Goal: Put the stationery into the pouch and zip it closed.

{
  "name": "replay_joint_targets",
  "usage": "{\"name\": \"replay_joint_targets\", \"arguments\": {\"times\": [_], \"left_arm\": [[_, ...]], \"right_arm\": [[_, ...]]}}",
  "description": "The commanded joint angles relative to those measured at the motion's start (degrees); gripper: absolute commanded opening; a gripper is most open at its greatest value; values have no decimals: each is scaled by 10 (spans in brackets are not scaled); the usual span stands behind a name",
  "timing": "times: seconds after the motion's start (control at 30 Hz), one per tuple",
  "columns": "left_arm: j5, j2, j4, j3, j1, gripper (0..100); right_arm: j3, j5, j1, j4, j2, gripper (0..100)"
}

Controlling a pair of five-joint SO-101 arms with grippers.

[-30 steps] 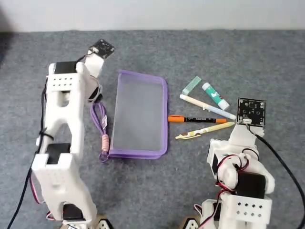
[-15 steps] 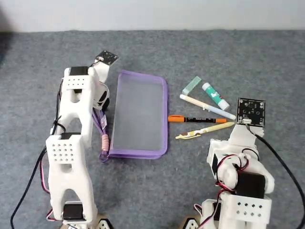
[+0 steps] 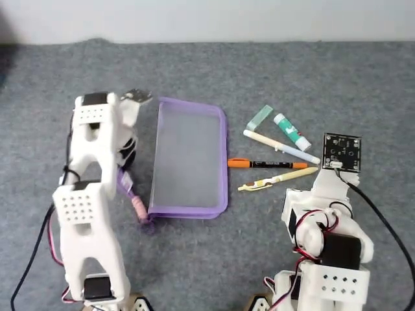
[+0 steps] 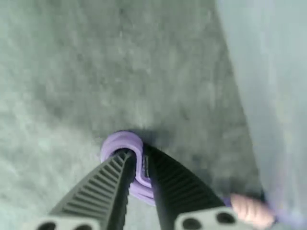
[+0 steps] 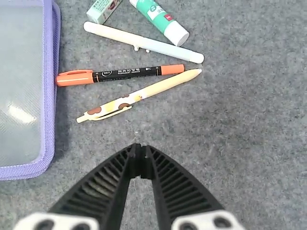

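Note:
The purple-edged clear pouch [image 3: 188,159] lies flat at the table's middle. Its purple wrist strap [image 4: 125,143] loops off the pouch's left side, with a pink bead [image 3: 138,206] near the front corner. My left gripper [image 4: 137,160] is shut on that strap, low over the grey mat. To the right of the pouch lie an orange marker [image 5: 120,74], a cream patterned pen [image 5: 139,96], a white pen [image 5: 144,42], a glue stick [image 5: 158,19] and a green eraser [image 5: 100,7]. My right gripper [image 5: 139,152] is shut and holds nothing, just in front of the cream pen.
Grey felt [image 3: 292,71] covers the whole table. The left arm [image 3: 94,162] stands along the pouch's left edge. The right arm's base [image 3: 327,253] sits at the front right, in front of the stationery.
The left arm swung in beside the pouch and drew back toward the front, dragging the strap and pink bead with it. The pouch stayed in place. The right arm kept still.

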Motion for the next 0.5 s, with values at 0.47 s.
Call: {"name": "replay_joint_targets", "arguments": {"times": [0.47], "left_arm": [[-171, -308, 38, 454, 3, 14]], "right_arm": [[-28, -7, 3, -47, -1, 9]]}}
